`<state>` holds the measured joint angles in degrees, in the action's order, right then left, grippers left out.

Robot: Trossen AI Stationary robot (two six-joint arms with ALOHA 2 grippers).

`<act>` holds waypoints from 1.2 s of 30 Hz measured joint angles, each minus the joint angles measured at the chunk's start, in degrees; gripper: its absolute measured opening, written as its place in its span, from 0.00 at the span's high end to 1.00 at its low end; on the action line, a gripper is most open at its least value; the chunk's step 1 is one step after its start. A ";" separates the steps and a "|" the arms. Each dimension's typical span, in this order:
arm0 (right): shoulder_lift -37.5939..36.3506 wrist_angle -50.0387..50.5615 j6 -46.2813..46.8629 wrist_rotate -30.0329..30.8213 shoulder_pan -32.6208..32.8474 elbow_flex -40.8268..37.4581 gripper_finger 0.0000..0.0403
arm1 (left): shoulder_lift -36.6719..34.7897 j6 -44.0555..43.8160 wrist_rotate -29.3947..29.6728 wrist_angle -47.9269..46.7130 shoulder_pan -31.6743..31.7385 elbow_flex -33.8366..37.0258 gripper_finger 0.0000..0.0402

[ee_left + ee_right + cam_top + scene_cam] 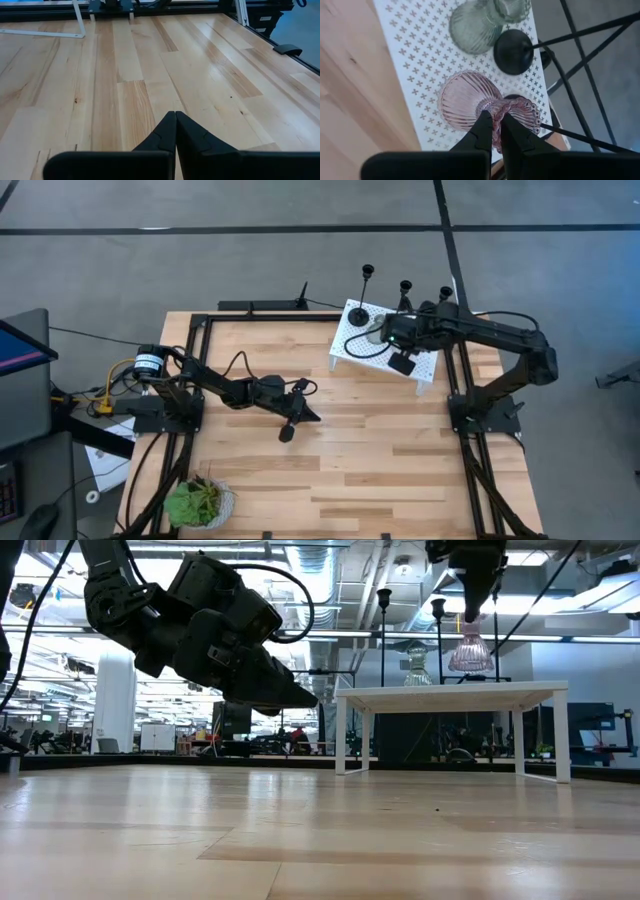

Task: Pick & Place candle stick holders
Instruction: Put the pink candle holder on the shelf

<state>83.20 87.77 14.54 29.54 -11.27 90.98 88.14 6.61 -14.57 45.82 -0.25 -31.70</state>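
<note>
Three tall black holders stand upright along the white stand's far edge, beside a squat grey-green one and a ribbed pink one.

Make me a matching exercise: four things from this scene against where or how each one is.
Things:
1. pink holder
2. grey-green holder
3. left gripper
4. potted plant

States:
A. shut, holding nothing, above bare wood
B. at the table's near left corner
C. gripped at its rim by the right gripper
D. standing free on the white stand

Pairs: 1-C, 2-D, 3-A, 4-B
</note>
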 joint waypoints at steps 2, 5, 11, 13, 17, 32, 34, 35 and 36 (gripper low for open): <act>0.03 0.07 -0.11 -0.21 -0.77 -0.51 0.99 | 0.00 0.00 -0.01 -0.02 0.02 0.00 0.99; 0.00 -0.40 -0.13 -1.17 -1.86 -1.08 0.99 | 0.00 -0.01 -0.02 -0.02 0.02 0.00 0.99; 0.00 -2.81 -1.77 -1.23 -3.22 -4.62 0.99 | 0.00 0.00 0.00 -0.02 0.02 0.02 0.99; 0.04 -4.05 -2.68 -1.39 -3.55 -5.77 0.99 | 0.00 0.00 0.00 -0.02 0.00 0.02 0.99; 0.04 -6.63 -4.21 -1.29 -4.10 -7.89 0.99 | 0.00 0.00 -0.01 -0.02 0.00 0.02 0.99; 0.00 -8.60 -5.60 -0.78 -5.78 -8.86 0.99 | 0.00 0.00 -0.02 -0.01 0.00 0.04 0.99; 0.00 -8.63 -5.68 -0.76 -5.98 -8.86 0.99 | 0.00 0.00 -0.02 -0.01 0.02 0.04 0.99; 0.00 -8.66 -5.68 -0.76 -6.12 -8.86 0.99 | 0.00 0.00 0.00 -0.02 0.01 0.04 0.99; 0.00 -8.68 -5.68 -0.74 -6.24 -8.86 0.99 | 0.00 0.00 -0.02 -0.01 0.01 0.04 0.99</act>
<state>83.20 79.09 8.86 28.80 -17.51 82.13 88.14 6.61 -14.59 45.81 -0.24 -31.66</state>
